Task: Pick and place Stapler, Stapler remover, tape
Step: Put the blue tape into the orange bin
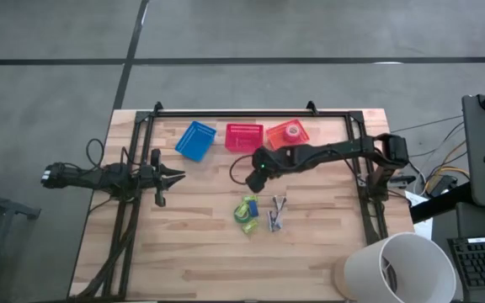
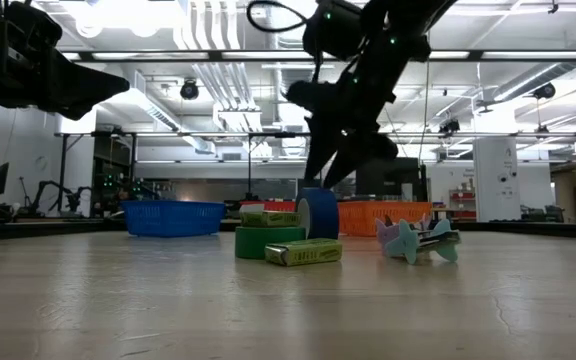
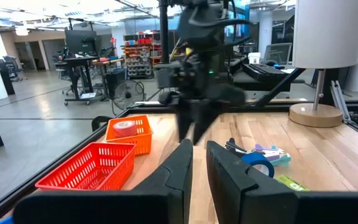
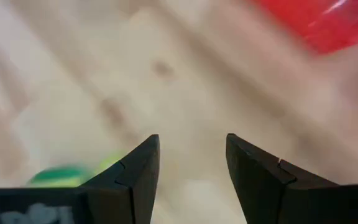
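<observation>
Right gripper (image 1: 258, 178): I see fingers apart, empty — hovering just far of the tape (image 1: 247, 210).
Left gripper (image 1: 178, 176): fingers nearly together, empty — waiting at left.
Pink tape (image 1: 293, 132): in orange basket (image 1: 274, 140).

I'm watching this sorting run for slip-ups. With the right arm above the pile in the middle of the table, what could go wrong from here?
The blue tape roll stands on edge against the green roll; a nudge from the open right gripper could send it rolling. The items lie tightly clustered with the yellow-green boxes, so the fingers may catch two things at once.
</observation>
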